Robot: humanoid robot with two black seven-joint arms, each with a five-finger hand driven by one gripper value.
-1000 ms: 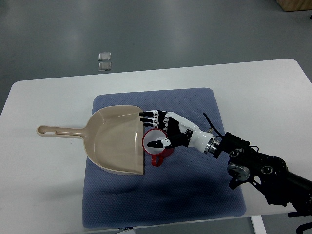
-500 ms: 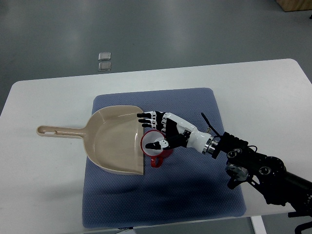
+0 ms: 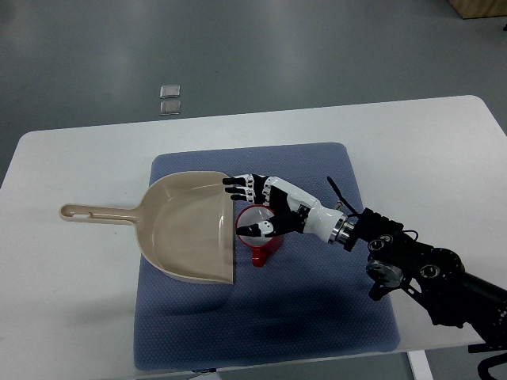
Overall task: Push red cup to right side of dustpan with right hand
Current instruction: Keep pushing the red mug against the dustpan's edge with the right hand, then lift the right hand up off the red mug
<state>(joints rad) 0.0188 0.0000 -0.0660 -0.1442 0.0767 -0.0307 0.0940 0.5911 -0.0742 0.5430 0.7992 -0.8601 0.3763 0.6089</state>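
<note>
A red cup (image 3: pixel 264 242) with a white inside stands upright on the blue mat (image 3: pixel 317 309), just right of the beige dustpan's (image 3: pixel 186 226) open edge. My right hand (image 3: pixel 252 203) reaches in from the lower right and lies against the cup's far and right side. Its fingers (image 3: pixel 240 185) are spread over the dustpan's lip, and the thumb (image 3: pixel 255 230) dips over the cup's mouth. The hand holds nothing. The cup's handle points toward the near edge. No left arm shows.
The dustpan's handle (image 3: pixel 95 212) stretches left onto the white table (image 3: pixel 71 309). The right forearm (image 3: pixel 420 273) crosses the mat's right side. Two small grey squares (image 3: pixel 169 98) lie on the floor beyond the table.
The right hand and the cup have shifted slightly right and away from the dustpan's edge; the dustpan has stayed put.
</note>
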